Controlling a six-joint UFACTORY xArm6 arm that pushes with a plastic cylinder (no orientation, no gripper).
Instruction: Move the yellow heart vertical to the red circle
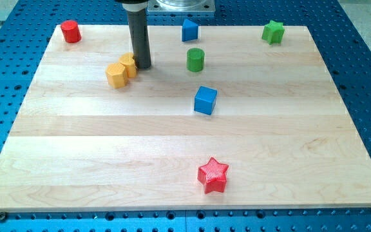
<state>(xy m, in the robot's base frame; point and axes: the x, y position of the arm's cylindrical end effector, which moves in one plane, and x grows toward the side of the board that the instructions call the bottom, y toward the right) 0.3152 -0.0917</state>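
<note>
The red circle [71, 31], a red cylinder, stands at the board's top left corner. Two yellow blocks touch each other in the upper left part. The one at the right [129, 64] seems to be the yellow heart, though its shape is hard to make out. The other is a yellow hexagon [115, 75], down and to the left of it. My tip [143, 67] rests on the board right against the heart's right side. Heart and tip lie to the right of and below the red circle.
A blue block [189, 29] and a green star [273, 31] sit along the top edge. A green cylinder [195, 59] stands right of my tip. A blue cube [205, 100] is near the middle, and a red star [212, 175] is near the bottom.
</note>
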